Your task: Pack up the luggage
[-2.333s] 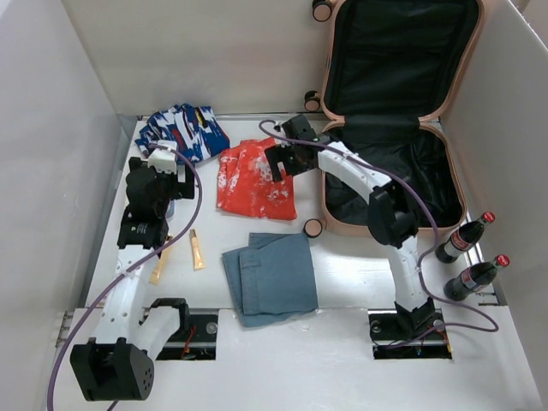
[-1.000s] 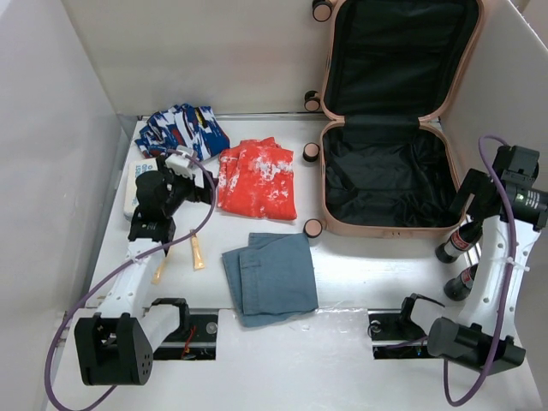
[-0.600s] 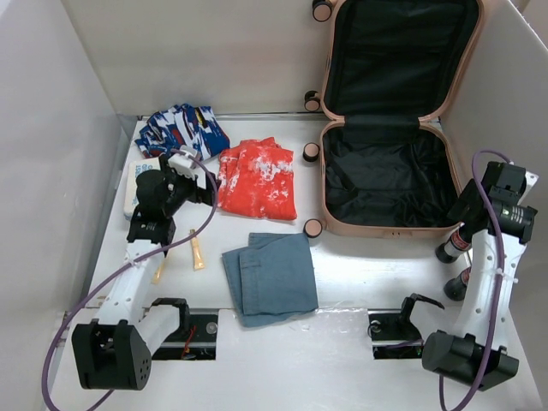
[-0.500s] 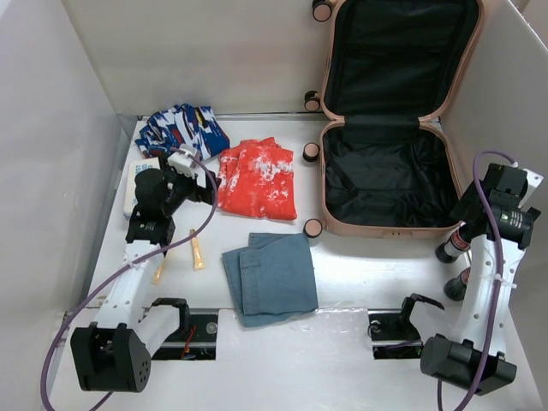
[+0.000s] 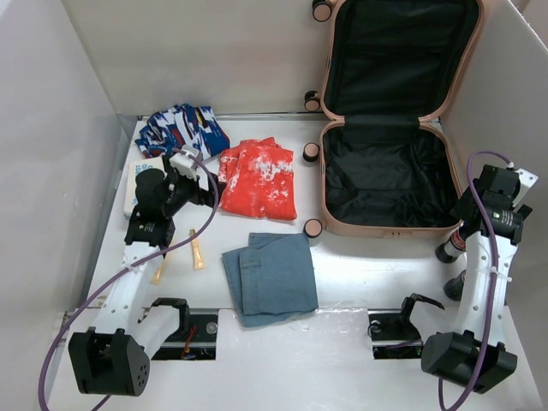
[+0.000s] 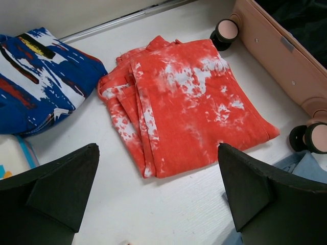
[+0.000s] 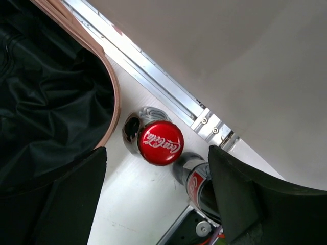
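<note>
Tabletop (image 5: 360, 274) under your arms is plain matte white, boxed in by white wall panels (image 5: 43, 171) on the left, back and right. Nearest you, a folded denim garment (image 5: 272, 278) lies between the two bases, with two small orange tubes (image 5: 197, 250) just to its left. The widest bare stretch you have runs from the denim to the right base, in front of the luggage (image 5: 394, 229). On the right, two cola bottles (image 5: 451, 247) stand in the narrow strip between the luggage and the right wall, where a metal rail (image 7: 168, 97) runs along the wall's foot. Your right gripper (image 7: 157, 153) hangs over them, fingers spread wide on either side of one red cap (image 7: 161, 143), touching nothing. At mid-table your left gripper (image 6: 157, 153) is wide open and empty above a folded red tie-dyed garment (image 6: 189, 107); a pale packet (image 5: 133, 195) lies beside that arm, partly hidden. The luggage lies open at the far right, its base flat on the table with black lining showing, its lid (image 5: 402, 60) upright against the back wall and its wheels (image 5: 313, 227) close to the red garment and the denim. A blue-and-white patterned garment (image 5: 182, 130) sits in the far left, by the back wall.
</note>
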Controlling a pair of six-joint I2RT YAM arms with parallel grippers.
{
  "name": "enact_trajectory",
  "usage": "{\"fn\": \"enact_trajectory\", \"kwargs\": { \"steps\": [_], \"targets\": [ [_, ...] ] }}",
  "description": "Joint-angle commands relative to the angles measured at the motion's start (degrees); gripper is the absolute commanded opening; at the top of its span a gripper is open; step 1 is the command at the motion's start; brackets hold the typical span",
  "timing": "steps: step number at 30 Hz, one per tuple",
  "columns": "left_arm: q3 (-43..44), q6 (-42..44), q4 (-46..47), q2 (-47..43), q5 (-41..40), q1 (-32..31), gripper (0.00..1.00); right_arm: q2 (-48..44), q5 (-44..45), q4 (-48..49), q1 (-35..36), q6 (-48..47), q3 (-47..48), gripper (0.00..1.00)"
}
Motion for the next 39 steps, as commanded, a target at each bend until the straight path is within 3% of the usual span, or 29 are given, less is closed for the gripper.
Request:
{"fn": "enact_trajectory", "kwargs": {
  "steps": [1, 11, 25, 28, 29, 32, 33, 39],
  "targets": [
    [2.3, -1.2, 0.6, -1.5, 1.4, -0.2, 1.00, -0.9, 1.1, 5.7, -0.4, -0.6, -0.8, 0.83],
    [2.8, -0.6, 0.1, -1.5, 0.9, -0.2, 1.00, -3.3, 0.5, 10.4, -0.4, -1.2, -6.5, 0.67],
    [2.8, -0.6, -0.5, -1.5, 0.4, -0.2, 1.00, -3.9, 0.6, 16.4, -0.4, -5.3, -8.7, 0.68],
    [2.8, -0.6, -0.5, -1.0, 0.4, -0.2, 1.00, -4.4, 0.0, 17.1, -0.4, -5.3, -9.3, 0.48],
    [2.8, -0.6, -0.5, -1.0, -0.2, -0.2, 1.00, -4.4, 0.0, 17.1, -0.4, -5.3, -9.3, 0.34],
    [2.8, -0.6, -0.5, -1.0, -0.2, -0.2, 1.00, -5.1, 0.0, 17.1, -0.4, -5.9, -9.8, 0.14],
    [2.8, -0.6, -1.0, -1.0, -0.2, -0.2, 1.00, -5.6, 0.0, 17.1, -0.4, -6.4, -10.3, 0.02],
    [2.8, -0.6, -1.0, -1.0, -0.2, -0.2, 1.00, -8.8, -2.7, 15.9, -0.4, -9.2, -6.4, 0.00]
  ]
}}
